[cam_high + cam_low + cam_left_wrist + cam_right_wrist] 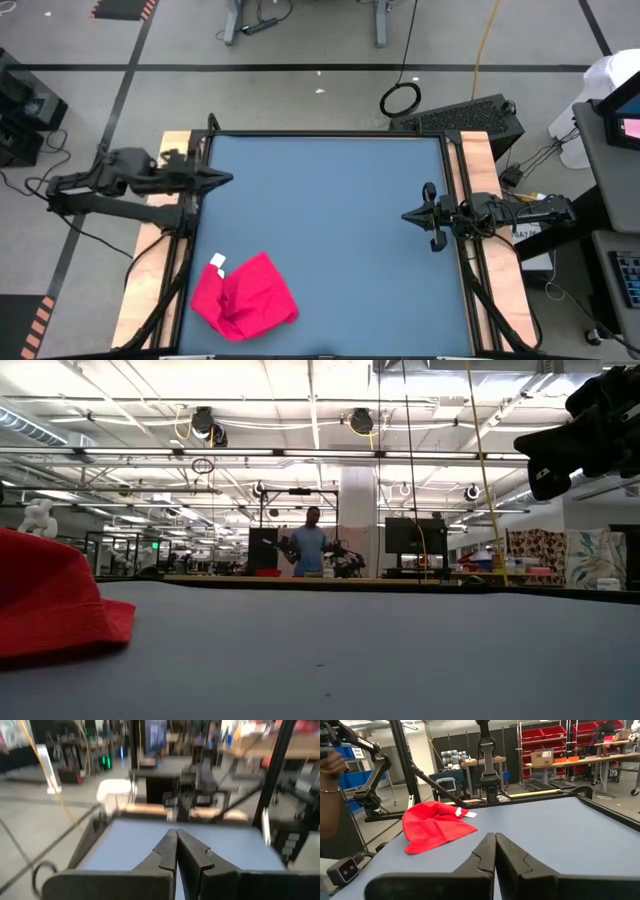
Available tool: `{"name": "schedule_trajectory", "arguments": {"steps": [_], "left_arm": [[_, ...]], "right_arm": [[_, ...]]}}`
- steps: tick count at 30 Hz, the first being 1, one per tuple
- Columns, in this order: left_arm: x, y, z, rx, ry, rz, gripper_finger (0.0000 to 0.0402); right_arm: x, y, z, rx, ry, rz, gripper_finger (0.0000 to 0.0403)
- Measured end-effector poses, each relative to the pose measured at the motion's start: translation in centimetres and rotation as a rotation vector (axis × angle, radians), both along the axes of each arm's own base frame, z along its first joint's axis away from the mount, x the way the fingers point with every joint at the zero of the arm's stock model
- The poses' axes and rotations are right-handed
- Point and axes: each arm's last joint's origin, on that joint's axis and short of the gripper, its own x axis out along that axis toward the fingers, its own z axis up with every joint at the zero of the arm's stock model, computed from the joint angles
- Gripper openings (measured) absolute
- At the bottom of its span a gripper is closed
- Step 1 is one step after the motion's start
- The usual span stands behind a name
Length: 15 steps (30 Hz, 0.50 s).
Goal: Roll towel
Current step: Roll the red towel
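Near the table's front-left corner the towel lay crumpled, not yet rolled. The left gripper and right gripper were at opposite edges, fingers pressed together, holding nothing.

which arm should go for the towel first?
Probably left: its end effector sits on the towel's side of the table; the right end effector is across it. Both are shut, empty.
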Motion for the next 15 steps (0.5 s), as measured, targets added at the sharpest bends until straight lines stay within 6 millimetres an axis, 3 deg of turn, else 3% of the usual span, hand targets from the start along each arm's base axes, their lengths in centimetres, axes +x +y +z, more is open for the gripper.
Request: {"name": "schedule_trajectory", "arguments": {"steps": [5, 10, 15], "left_arm": [[1.8, -0.1, -1.7, -0.073, 0.166, 0.018, 0.0013], [3.5, -0.2, -3.5, -0.145, 0.245, 0.024, 0.0013], [4.2, -0.2, -4.7, -0.146, 0.320, 0.029, 0.0013]], "right_arm": [[0.0, 0.0, 0.0, 0.002, -0.002, -0.008, 0.0000], [-0.5, -0.4, 1.4, 0.089, 0.098, -0.137, 0.0000], [-1.3, -0.5, 5.4, 0.085, 0.125, -0.133, 0.0000]]}}
